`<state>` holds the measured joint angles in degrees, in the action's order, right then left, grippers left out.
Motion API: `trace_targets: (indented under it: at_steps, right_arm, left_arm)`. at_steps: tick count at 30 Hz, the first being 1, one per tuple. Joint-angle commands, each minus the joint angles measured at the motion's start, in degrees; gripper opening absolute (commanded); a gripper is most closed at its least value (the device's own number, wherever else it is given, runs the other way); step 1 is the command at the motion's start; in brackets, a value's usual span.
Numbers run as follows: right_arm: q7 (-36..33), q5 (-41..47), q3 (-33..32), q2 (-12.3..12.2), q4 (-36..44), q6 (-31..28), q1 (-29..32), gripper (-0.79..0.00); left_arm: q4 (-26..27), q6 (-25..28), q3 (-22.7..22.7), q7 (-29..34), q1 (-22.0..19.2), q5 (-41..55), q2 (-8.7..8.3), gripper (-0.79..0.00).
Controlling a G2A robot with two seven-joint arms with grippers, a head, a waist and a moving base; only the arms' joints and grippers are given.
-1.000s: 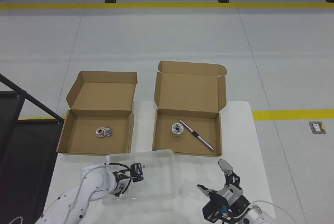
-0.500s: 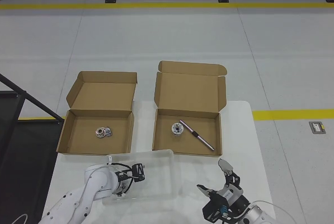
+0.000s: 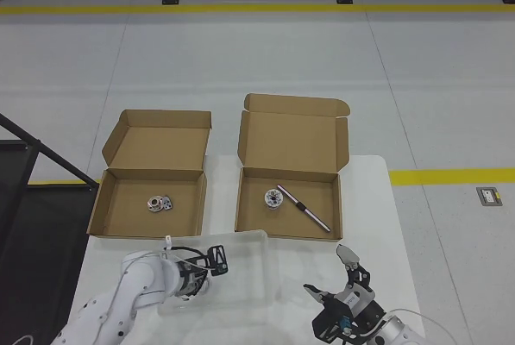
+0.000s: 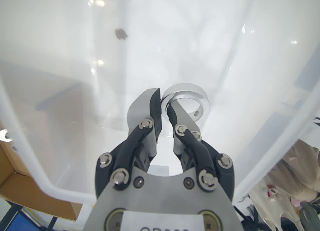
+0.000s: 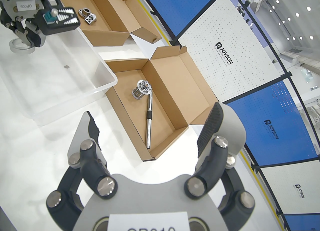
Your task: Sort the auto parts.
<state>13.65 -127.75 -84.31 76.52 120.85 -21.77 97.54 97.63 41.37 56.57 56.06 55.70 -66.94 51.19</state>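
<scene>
My left gripper [image 4: 164, 107] is inside the clear plastic bin [image 3: 255, 241], shut on the rim of a silver metal ring [image 4: 203, 103]. From the right wrist view the same ring [image 5: 15, 48] hangs well above the bin floor under that gripper [image 5: 24, 42]. My right gripper [image 5: 152, 117] stands open with nothing in it over the white table, near the front right of the bin [image 3: 329, 272]. The left cardboard box [image 3: 119, 220] holds a small metal block [image 3: 160, 203]. In the right box [image 3: 326, 185] lie a round hub [image 3: 273, 199] and a steel rod [image 3: 304, 209].
A small dark speck [image 4: 120, 34] lies on the bin floor. Both boxes have their lids folded back at the far side of the table [image 3: 369, 224]. A black frame [image 3: 15, 138] stands to the left. Free table surface lies right of the bin.
My left wrist has shifted a little to the right and toward the boxes with the ring held. The right arm has kept still.
</scene>
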Motion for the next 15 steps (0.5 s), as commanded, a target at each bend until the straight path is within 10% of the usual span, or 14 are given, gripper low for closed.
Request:
trace_targets:
  at_steps: [1, 15]
  right_arm:
    - [0.0, 0.0, 0.0, 0.0, 0.0, 0.0, 0.0, 0.0]
    - [0.0, 0.0, 0.0, 0.0, 0.0, 0.0, 0.0, 0.0]
  left_arm:
    - [2.59, -0.11, 3.73, -1.98, 2.04, 2.17, -0.77, -0.785]
    - [1.68, -2.92, 26.48, -12.79, 10.39, 30.58, -3.84, -0.785]
